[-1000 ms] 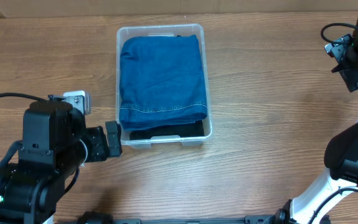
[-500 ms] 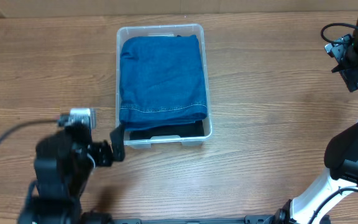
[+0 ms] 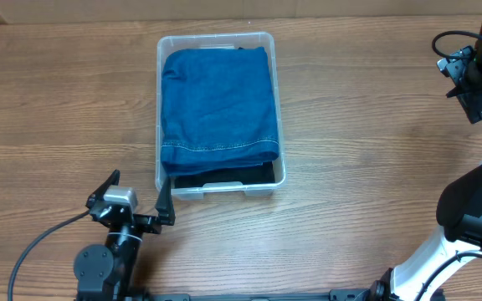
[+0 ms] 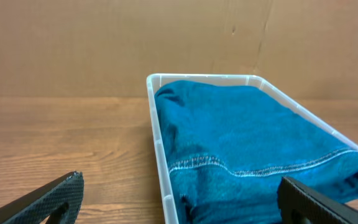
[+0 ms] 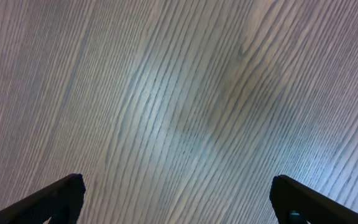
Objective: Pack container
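Observation:
The clear plastic container (image 3: 216, 40) stands at the table's upper middle. Folded blue denim (image 3: 217, 100) fills it, with something dark under it at the near end (image 3: 224, 178). My left gripper (image 3: 137, 202) is open and empty, just in front of the container's near left corner. In the left wrist view its two fingers (image 4: 179, 202) straddle the container's left wall (image 4: 156, 134), and the denim (image 4: 247, 137) lies ahead. My right gripper (image 5: 176, 199) is open and empty over bare wood; its arm (image 3: 475, 79) is at the far right.
The wooden table (image 3: 375, 125) runs to the right and left of the container. A brown wall (image 4: 166, 43) stands behind the table. The left arm's cable (image 3: 32, 242) trails at the lower left.
My left arm has moved down towards the table, and its gripper now sits lower in front of the container. The right arm and the container have not moved.

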Controlling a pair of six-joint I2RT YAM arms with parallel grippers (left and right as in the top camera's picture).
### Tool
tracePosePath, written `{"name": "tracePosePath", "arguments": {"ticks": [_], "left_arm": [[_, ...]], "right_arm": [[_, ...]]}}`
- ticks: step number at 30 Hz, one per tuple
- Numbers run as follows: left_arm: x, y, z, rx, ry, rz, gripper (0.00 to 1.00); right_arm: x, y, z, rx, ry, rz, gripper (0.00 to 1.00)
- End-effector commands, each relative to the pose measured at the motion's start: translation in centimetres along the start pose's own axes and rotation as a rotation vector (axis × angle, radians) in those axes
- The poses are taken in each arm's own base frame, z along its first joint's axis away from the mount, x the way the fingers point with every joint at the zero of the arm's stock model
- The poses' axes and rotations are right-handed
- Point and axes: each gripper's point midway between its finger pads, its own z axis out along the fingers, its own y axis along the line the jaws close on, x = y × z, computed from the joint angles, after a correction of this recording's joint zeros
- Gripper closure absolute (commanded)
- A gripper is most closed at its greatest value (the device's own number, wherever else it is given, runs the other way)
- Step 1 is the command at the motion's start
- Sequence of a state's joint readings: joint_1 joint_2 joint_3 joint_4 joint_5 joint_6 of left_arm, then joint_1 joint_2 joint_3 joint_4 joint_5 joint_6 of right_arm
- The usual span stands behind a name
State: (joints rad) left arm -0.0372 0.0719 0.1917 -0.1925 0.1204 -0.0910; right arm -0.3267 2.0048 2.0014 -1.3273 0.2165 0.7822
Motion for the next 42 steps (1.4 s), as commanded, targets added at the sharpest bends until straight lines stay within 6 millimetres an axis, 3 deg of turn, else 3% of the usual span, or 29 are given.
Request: {"name": "tracePosePath", "arguments": {"ticks": [1, 10, 18, 42], "left_arm": [[1.1, 0.2, 0.2, 0.002, -0.042, 0.050, 0.00], [3.6, 0.6, 1.1, -0.004, -0.038, 0.134, 0.00], [4.0, 1.6, 1.1, -0.047, -0.021, 0.182, 0.00], [4.3, 1.7, 1.1, -0.046, -0.009, 0.179, 0.00]], "right_arm": [[-0.2, 0.0, 0.0, 0.002, -0.008, 0.005, 0.00], [-0.2, 0.0, 0.0, 0.002, -0.008, 0.005, 0.00], [-0.2, 0.0, 0.0, 0.002, -0.008, 0.005, 0.00], [-0.2, 0.0, 0.0, 0.002, -0.008, 0.005, 0.00]]}}
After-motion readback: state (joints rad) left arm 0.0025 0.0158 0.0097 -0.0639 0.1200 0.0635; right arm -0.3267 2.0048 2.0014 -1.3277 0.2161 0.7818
